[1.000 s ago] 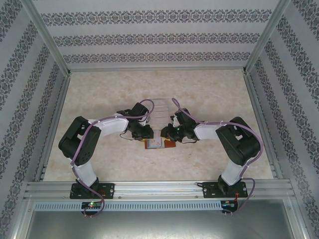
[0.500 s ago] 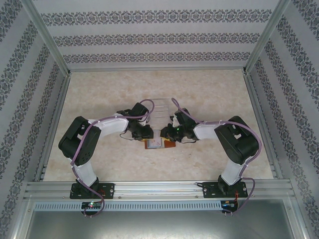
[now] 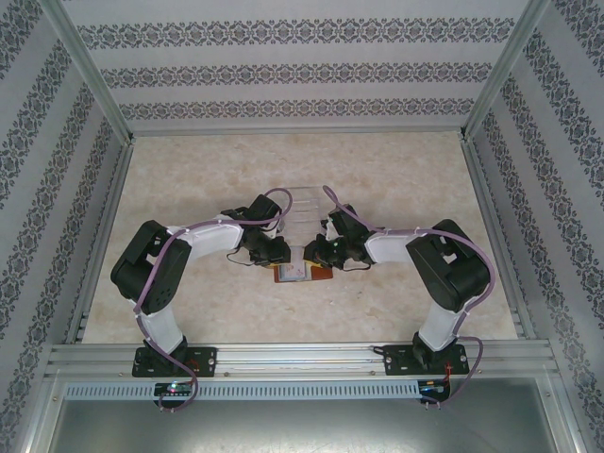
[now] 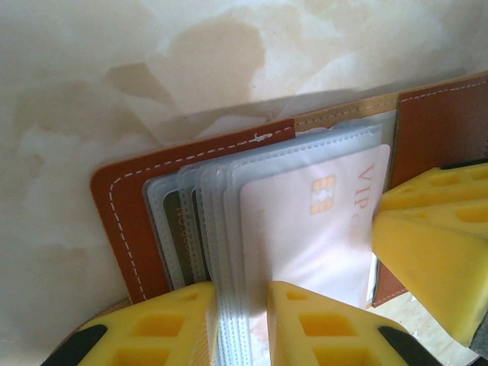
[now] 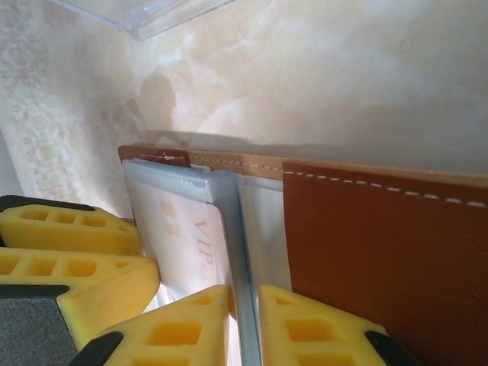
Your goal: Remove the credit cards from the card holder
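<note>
Black-and-white arms (image 3: 203,234), purple cables (image 3: 279,195), yellow ribbed gripper fingers (image 4: 320,328).

Card holder mostly covered, cards only half seen

From above, the card holder (image 3: 302,276) lies largely under the left claw (image 3: 281,264) and right claw (image 3: 317,260), its cards too small to tell. At the left wrist, cloudy sleeves (image 4: 217,221) blur the whitish card (image 4: 305,229) and leave a dark card (image 4: 177,229) a mere sliver. The right wrist view's top edge crops the clear stand (image 5: 152,15).

The card holder (image 4: 122,221) is reddish-brown with white stitching; the card (image 4: 305,236) is whitish with pale orange marks; gripper fingers (image 4: 320,320) yellow; table (image 4: 114,76) marbled beige
</note>
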